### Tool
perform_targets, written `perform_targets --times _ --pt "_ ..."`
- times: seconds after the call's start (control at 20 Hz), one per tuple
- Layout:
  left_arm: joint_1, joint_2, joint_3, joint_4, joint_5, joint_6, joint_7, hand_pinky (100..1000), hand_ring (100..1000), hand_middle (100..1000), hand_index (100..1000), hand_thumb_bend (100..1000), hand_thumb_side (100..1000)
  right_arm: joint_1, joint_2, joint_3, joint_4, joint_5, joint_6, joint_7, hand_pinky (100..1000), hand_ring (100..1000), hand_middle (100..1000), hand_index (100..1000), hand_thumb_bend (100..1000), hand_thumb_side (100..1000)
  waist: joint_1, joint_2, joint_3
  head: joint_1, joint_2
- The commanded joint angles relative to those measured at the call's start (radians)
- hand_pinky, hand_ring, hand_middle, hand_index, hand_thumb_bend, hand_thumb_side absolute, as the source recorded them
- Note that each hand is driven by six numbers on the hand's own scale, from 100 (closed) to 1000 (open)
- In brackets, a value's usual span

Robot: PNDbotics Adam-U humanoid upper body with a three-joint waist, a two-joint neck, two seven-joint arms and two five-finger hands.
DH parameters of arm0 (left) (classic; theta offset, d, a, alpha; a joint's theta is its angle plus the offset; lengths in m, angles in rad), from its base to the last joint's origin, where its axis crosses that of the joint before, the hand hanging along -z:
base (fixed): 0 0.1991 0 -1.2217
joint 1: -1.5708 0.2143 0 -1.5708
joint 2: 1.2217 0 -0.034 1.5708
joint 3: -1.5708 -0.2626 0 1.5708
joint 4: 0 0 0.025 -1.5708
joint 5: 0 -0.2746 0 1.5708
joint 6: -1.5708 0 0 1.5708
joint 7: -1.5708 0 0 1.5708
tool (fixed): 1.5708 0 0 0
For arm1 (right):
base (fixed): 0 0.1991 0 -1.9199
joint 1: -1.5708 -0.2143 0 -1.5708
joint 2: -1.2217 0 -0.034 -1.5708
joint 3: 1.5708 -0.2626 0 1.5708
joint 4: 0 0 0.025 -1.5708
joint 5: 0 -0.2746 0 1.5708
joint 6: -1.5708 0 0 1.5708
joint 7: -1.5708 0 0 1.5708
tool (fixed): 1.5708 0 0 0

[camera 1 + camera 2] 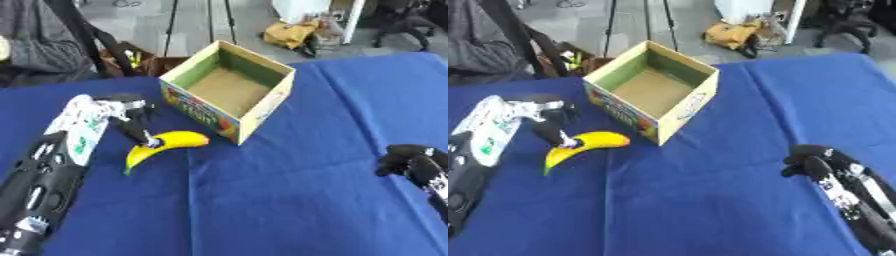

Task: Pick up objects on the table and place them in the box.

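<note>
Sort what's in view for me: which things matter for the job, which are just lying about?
Job:
banana, on the cloth beside the box
box, open, nothing in it
left robot hand, fingers on the banana
right robot hand, curled, holding nothing

Lying about:
blue cloth
yellow bag on the floor beyond

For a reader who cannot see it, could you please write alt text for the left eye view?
The robot's left hand touches a yellow banana on a blue table, beside an empty open box. Its right hand rests curled at the right edge.
</note>
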Motion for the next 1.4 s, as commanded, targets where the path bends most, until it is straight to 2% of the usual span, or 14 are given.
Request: perform_targets --times 0.05,0.55,0.7,1.4 --pt "-0.013 0.010 -0.006 -0.002 -0.012 -0.003 0.010 802 727 707 869 399 319 -0.002 -0.011 -0.010 -0.020 -0.001 0.001 -0.003 809 655 658 792 182 701 -0.006 -0.016 -0.001 -0.001 -0.006" --pt "-0.003 -0.004 -0.009 0.022 -0.033 0.008 0.055 768 674 650 824 319 266 -0.003 -0.009 -0.009 -0.020 0.000 0.003 -0.002 810 655 658 792 175 700 -0.006 -0.013 -0.002 0.000 -0.006" --pt "-0.001 -0.007 -0.011 0.032 -0.037 0.011 0.066 759 659 632 798 271 266 -0.003 -0.008 -0.009 -0.020 0.001 0.003 -0.002 810 655 658 793 178 703 -0.006 -0.013 -0.002 0.000 -0.006" --pt "-0.001 -0.009 -0.013 0.041 -0.038 0.014 0.080 711 589 560 741 180 241 -0.004 -0.008 -0.009 -0.020 0.000 0.004 0.000 811 655 658 793 178 703 -0.007 -0.012 -0.001 0.002 -0.008"
